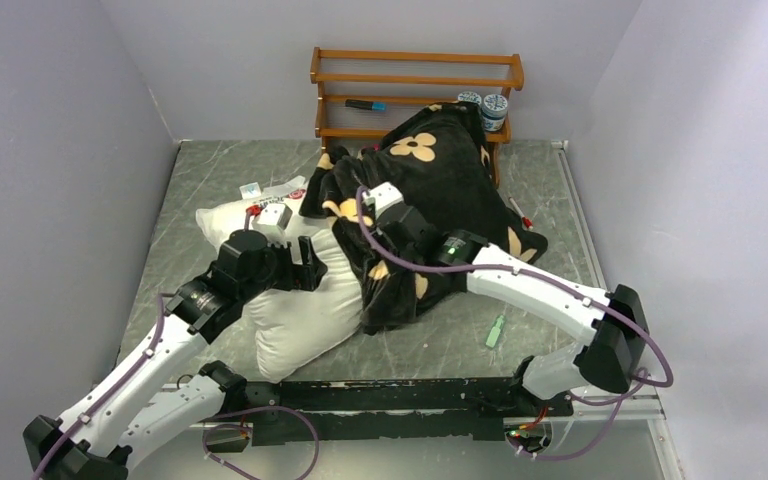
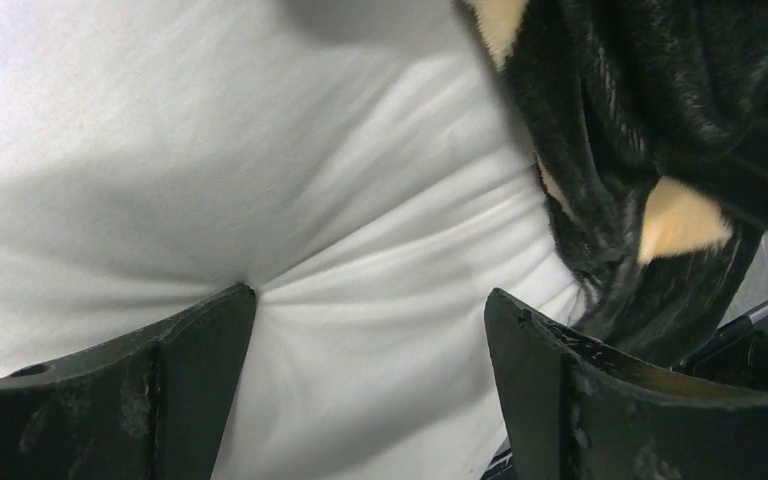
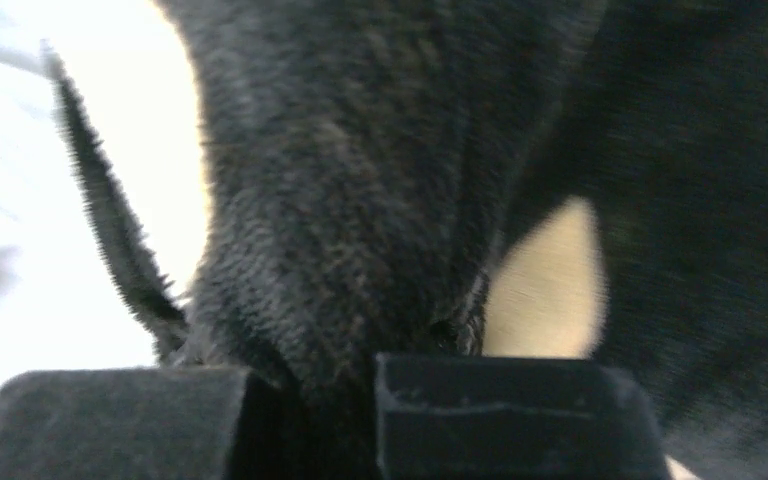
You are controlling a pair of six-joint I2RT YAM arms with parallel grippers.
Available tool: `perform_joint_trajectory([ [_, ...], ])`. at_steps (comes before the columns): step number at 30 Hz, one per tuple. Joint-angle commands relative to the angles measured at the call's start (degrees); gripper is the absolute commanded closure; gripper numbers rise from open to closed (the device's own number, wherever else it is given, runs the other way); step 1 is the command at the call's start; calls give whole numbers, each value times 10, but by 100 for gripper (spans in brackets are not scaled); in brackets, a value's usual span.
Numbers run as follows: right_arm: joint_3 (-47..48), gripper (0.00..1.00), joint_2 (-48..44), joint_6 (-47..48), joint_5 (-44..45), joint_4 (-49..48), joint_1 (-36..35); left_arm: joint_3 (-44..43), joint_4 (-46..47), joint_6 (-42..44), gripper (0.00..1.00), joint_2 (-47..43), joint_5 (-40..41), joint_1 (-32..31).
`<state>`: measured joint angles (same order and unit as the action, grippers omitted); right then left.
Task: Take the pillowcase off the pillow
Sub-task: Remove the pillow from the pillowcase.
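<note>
right hand (image 3: 325, 395) is pinched tight on a fold of the black flowered pillowcase (image 1: 452, 185), bunched over the far part of the white pillow (image 1: 300, 325) on the worktop (image 1: 200, 175). left hand (image 2: 370, 330) spreads wide, fingers (image 2: 160, 400) pressed into the pillow's bare near end.

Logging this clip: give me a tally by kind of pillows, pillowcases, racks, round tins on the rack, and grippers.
pillow: 1
pillowcase: 1
wooden rack: 1
round tins: 2
grippers: 2 (left gripper open against the pillow, right gripper shut on the pillowcase)
Total: 7
</note>
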<state>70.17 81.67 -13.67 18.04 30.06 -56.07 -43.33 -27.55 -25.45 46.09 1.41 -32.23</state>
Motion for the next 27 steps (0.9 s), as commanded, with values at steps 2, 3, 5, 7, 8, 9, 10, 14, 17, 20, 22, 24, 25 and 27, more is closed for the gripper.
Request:
perform_joint_trajectory([
  [2, 2, 100, -53, 33, 74, 77, 116, 27, -58, -15, 8, 22, 35, 2],
  [3, 0, 100, -62, 37, 75, 76, 131, 27, -60, -15, 8, 21, 38, 2],
  [5, 2, 100, -76, 43, 73, 79, 164, 27, -63, -17, 8, 18, 52, 2],
  [7, 9, 100, -85, 48, 62, 83, 200, 27, -65, -18, 8, 15, 60, 3],
  [8, 13, 100, -87, 47, 56, 85, 217, 26, -67, -17, 8, 14, 64, 3],
  [9, 16, 100, -88, 44, 51, 89, 239, 25, -70, -15, 8, 15, 68, 3],
  [10, 20, 100, -86, 39, 42, 94, 263, 23, -72, -15, 8, 16, 70, 3],
  [14, 22, 99, -71, 32, -24, 112, 349, 14, -81, -9, 8, 18, 79, 2],
  [17, 22, 87, -76, 54, -75, 103, 362, 2, -88, -7, 8, 15, 85, 2],
  [20, 26, 65, -107, 86, -160, 67, 360, -9, -84, 5, 8, 11, 77, 3],
  [22, 38, 54, -123, 103, -208, 50, 358, -18, -82, 14, 8, 12, 73, 2],
  [24, 59, 43, -130, 122, -253, 40, 354, -26, -82, 18, 8, 17, 72, 3],
  [25, 70, 38, -132, 131, -272, 36, 348, -29, -81, 18, 8, 18, 71, 2],
  [27, 92, 28, -130, 163, -294, 29, 327, -33, -78, 18, 8, 23, 67, 2],
])
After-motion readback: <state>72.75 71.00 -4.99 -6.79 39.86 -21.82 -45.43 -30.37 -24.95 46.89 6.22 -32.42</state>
